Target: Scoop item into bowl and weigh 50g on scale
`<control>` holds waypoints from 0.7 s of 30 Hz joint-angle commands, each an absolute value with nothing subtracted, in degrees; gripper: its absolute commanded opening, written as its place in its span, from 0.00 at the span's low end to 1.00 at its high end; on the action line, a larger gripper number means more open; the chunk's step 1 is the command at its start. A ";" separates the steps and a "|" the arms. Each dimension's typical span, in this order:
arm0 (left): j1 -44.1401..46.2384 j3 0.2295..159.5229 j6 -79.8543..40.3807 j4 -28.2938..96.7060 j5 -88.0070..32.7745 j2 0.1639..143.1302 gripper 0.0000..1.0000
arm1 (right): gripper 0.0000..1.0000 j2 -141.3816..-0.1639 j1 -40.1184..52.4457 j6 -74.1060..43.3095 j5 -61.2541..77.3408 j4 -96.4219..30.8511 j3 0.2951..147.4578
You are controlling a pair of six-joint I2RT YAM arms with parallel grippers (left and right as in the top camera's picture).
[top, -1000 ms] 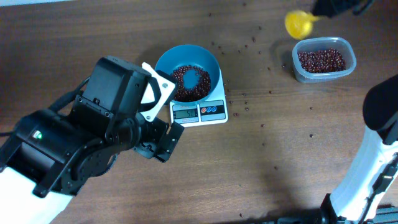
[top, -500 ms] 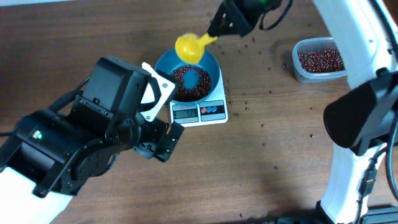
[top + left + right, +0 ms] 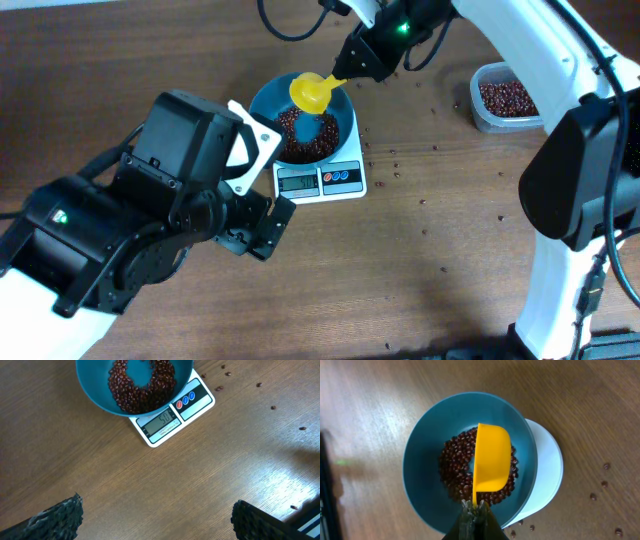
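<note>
Black left gripper (image 3: 157,522) hangs wide open over bare surface (image 3: 225,465), holding nothing. Teal bowl (image 3: 343,108) sits on scale (image 3: 320,180), beans (image 3: 290,135) heaped inside. I judge them hard, light, quick to roll; strays dot surface, so scoop only, no pinching. Yellow scoop (image 3: 312,92) above bowl, rigid light plastic — right gripper (image 3: 352,62) clamped on handle end. More beans in tub (image 3: 505,100), far right.

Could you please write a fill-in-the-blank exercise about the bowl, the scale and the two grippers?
1. The teal bowl stands on the white ____.
2. The right gripper holds a ____ scoop over the beans.
3. The left gripper is ____ and empty.
Missing words: scale; yellow; open.
</note>
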State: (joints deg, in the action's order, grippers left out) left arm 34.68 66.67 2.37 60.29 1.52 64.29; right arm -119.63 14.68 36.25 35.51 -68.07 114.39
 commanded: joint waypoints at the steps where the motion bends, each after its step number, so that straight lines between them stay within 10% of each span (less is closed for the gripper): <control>1: 34.44 67.70 2.85 60.29 1.89 64.12 0.99 | 0.04 -119.42 16.45 36.82 32.42 -67.13 114.17; 21: 34.44 67.70 2.85 60.29 1.91 64.12 0.99 | 0.04 -119.42 16.75 36.58 21.80 -63.11 114.17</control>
State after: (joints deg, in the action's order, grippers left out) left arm 34.68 66.67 2.37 60.29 1.54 64.29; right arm -119.63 16.60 36.23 22.70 -63.16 114.37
